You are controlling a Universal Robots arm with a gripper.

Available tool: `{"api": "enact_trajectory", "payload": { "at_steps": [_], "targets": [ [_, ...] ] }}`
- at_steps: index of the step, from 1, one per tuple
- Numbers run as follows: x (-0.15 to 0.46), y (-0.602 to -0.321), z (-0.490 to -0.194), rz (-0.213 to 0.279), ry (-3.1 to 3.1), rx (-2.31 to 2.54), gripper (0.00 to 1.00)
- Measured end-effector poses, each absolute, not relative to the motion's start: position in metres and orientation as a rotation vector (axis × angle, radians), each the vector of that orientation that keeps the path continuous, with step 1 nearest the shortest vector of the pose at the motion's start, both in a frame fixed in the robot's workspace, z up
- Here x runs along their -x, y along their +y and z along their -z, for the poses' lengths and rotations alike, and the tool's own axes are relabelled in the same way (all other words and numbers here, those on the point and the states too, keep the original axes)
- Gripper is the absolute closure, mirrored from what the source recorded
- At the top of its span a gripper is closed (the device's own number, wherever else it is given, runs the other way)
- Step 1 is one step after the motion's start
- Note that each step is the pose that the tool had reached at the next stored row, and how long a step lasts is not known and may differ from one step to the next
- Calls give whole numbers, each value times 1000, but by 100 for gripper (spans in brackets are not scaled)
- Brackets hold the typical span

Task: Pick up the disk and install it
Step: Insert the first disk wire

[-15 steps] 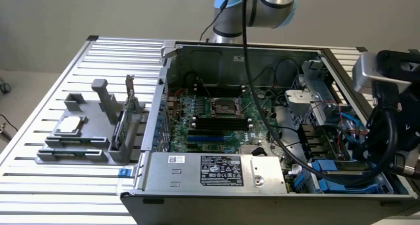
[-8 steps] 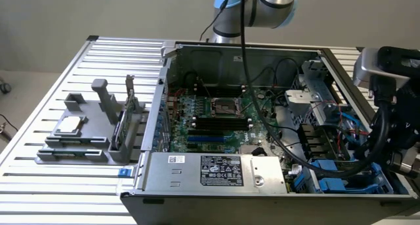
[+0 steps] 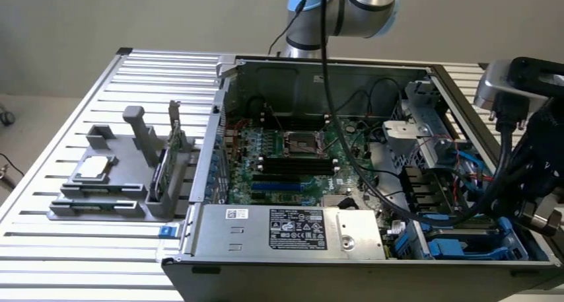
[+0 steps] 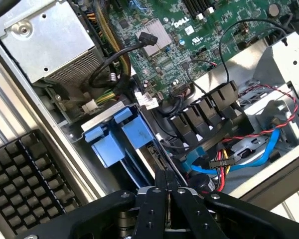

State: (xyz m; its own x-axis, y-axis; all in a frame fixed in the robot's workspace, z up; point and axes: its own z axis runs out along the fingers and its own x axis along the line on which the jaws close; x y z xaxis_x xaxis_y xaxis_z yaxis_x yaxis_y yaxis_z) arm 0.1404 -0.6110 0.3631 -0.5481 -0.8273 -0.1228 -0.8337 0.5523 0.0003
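Pressed together and empty, likely as a blunt pusher, the hand [image 4: 167, 191] hangs near the disk [image 4: 109, 149], slotted into the computer case's [image 3: 352, 279] five o'clock bay.

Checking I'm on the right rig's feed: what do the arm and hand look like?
The arm has silver-grey joints with light blue caps, and a black cable hangs from it. The hand is matte black, with slim fingers on bolted linkage bars. A silver-grey housing sits at the wrist, with more black cables bundled beside it.
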Motion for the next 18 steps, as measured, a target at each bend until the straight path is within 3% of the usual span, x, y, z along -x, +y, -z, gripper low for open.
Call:
{"api": "enact_trajectory", "payload": {
  "at_steps": [18],
  "targets": [
    [-140,-611,-366,-69,2820,1101,89]
  ]
}}
